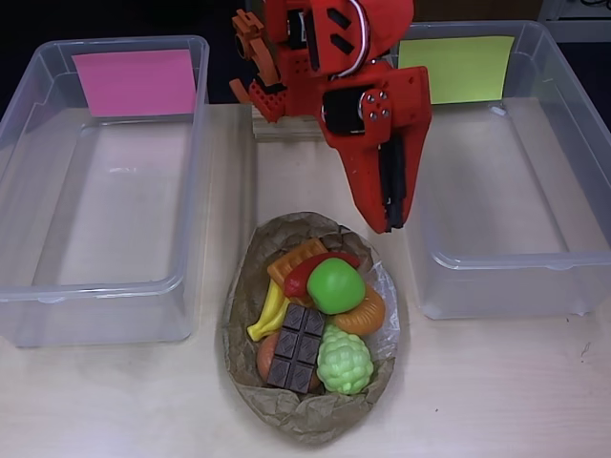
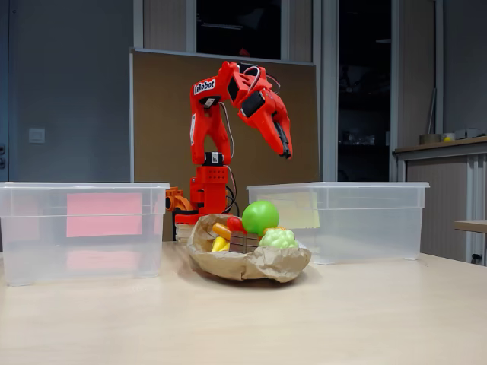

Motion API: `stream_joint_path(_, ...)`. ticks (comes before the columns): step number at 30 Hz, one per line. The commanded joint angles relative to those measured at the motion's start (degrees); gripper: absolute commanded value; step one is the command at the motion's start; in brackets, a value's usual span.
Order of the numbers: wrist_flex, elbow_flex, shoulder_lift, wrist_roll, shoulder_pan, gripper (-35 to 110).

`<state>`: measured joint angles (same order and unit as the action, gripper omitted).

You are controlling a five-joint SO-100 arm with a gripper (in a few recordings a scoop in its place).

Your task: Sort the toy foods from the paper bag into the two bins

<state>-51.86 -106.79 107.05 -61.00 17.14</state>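
From overhead, my gripper (image 1: 392, 221) hangs above the gap between the bag (image 1: 246, 286) and the right bin (image 1: 496, 262), tip pointing down toward the bag's upper right edge; my jaws look pressed together, holding nothing, which suits a pause before reaching in. The bag lies open between the two bins so I can reach either; the pink bin (image 1: 38, 286) stands to the left, its pink sheet (image 1: 136, 81) on the far wall; the right one carries a yellow-green sheet (image 1: 458, 67); both sheets mark, I judge, which foods go where. Both bins hold nothing yet, so sorting has not begun. In the bag I count one apple (image 1: 336, 284) on top, one chili (image 1: 304, 275), one waffle (image 1: 291, 260), one banana bunch (image 1: 269, 315), one chocolate bar (image 1: 298, 348), one grape cluster (image 1: 345, 361), one croissant (image 1: 368, 313), and an orange-brown edge under the chocolate that may be a donut (image 1: 264, 358); eight pieces, piled loosely, the apple easiest to take.

In the fixed view, my gripper (image 2: 287, 150) is raised well above the bag (image 2: 247, 262); the jaws again look closed and bare. Two bins flank it: pink (image 2: 30, 228) left, the other (image 2: 380, 220) right; the apple (image 2: 260, 216) crowns the heap, grapes (image 2: 278, 239) in front.
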Motion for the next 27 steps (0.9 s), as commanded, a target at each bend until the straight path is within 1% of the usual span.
stream_joint_path(1,0.7,2.8,-0.2,-1.5,-0.6,0)
stream_joint_path(3,0.0,4.5,-1.3,0.4,-0.9,0)
stream_joint_path(6,-7.5,8.9,-4.3,-0.3,-1.4,0)
stream_joint_path(7,-10.0,9.8,-5.1,-1.0,-1.8,3)
stream_joint_path(9,-14.5,11.5,-7.0,-2.7,-2.2,12)
stream_joint_path(12,-20.7,17.3,-12.7,-5.6,-1.7,20)
stream_joint_path(17,-30.2,27.0,-19.2,-10.3,0.2,24)
stream_joint_path(22,-31.9,31.2,-23.2,-12.7,2.7,26)
stream_joint_path(24,-30.4,32.0,-24.6,-12.7,3.7,29)
stream_joint_path(27,-26.5,32.8,-27.1,-9.2,4.5,33)
